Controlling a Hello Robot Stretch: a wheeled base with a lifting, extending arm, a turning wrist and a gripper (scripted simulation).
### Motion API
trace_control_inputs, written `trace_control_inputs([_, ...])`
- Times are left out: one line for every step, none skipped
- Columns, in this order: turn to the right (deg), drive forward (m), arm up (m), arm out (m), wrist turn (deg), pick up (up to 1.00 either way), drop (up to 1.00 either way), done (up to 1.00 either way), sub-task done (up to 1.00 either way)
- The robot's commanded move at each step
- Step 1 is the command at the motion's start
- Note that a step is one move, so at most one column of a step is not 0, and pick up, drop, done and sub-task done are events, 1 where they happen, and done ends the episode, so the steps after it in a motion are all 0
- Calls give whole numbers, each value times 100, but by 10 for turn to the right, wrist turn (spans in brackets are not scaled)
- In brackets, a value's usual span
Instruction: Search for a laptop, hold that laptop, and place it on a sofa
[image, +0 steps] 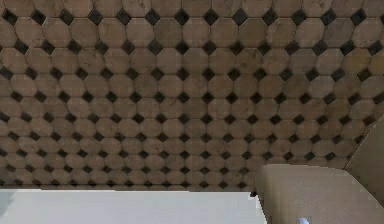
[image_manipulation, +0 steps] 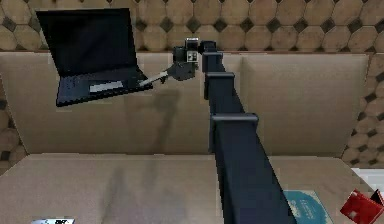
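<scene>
Black hinged laptop (image_manipulation: 95, 60) hangs from the tool (image_manipulation: 155, 76)

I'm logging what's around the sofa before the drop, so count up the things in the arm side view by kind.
Laptop: 1
Sofa: 1
Small things at the bottom edge: 3 (teal thing, red thing, white-and-dark thing)
Total: 5

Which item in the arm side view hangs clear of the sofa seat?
The open black laptop, hanging at the hand's far end; the teal flat thing and the red thing lie on the seat cushion.
</scene>
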Motion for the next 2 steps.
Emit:
trace_control_inputs([0, 0, 0, 0, 240, 0, 0, 0, 0])
trace_control_inputs([0, 0, -40, 0, 0, 0, 0, 0, 0])
